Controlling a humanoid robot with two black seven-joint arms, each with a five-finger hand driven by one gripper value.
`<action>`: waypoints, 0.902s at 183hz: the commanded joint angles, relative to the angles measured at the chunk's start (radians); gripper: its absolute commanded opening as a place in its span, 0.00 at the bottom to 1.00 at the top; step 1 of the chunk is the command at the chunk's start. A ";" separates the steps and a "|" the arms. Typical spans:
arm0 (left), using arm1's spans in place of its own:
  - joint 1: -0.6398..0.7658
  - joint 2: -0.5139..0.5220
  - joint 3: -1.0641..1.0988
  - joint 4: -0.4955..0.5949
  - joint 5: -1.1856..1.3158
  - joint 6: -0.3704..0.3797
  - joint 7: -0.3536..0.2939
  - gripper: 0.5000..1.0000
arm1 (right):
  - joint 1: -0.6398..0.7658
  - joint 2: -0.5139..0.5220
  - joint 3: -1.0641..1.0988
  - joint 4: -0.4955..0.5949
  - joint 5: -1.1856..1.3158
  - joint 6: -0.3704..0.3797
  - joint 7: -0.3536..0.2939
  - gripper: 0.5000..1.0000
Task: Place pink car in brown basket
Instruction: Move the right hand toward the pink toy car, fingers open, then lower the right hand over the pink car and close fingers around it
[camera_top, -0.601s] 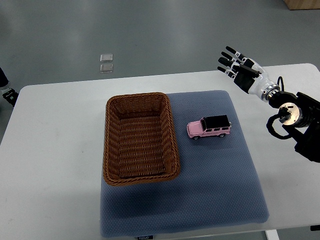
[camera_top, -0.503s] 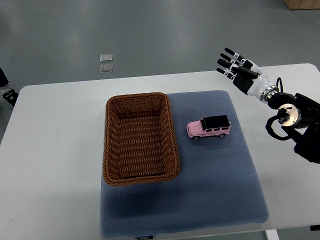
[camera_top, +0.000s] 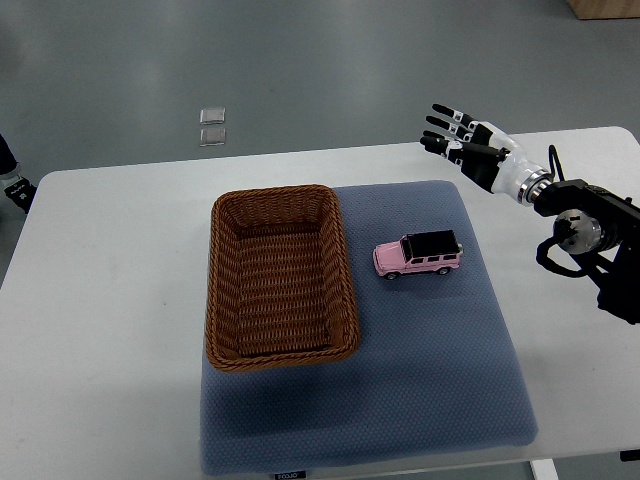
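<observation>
While empty, right robot hand (camera_top: 462, 146) hovers fingers spread, beyond the pink car (camera_top: 418, 254).

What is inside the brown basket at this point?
The brown basket holds nothing: its woven floor shows bare. The near wall's inner face cannot be seen. The pink car sits outside, on the blue mat.

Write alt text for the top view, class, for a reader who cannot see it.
A pink car sits on a blue mat just right of an empty brown basket, untouched. The robot's right hand hovers open above the mat's far right corner, on a white table.
</observation>
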 joint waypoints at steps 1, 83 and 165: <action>0.000 0.000 -0.001 -0.001 0.000 0.000 0.000 1.00 | 0.000 -0.026 -0.005 0.053 -0.112 0.021 0.067 0.85; 0.000 0.000 -0.001 -0.001 0.000 0.000 0.000 1.00 | -0.011 -0.118 -0.014 0.226 -0.911 0.013 0.163 0.85; 0.000 0.000 -0.001 -0.001 0.000 0.000 0.000 1.00 | 0.066 -0.255 -0.271 0.329 -1.159 -0.103 0.196 0.85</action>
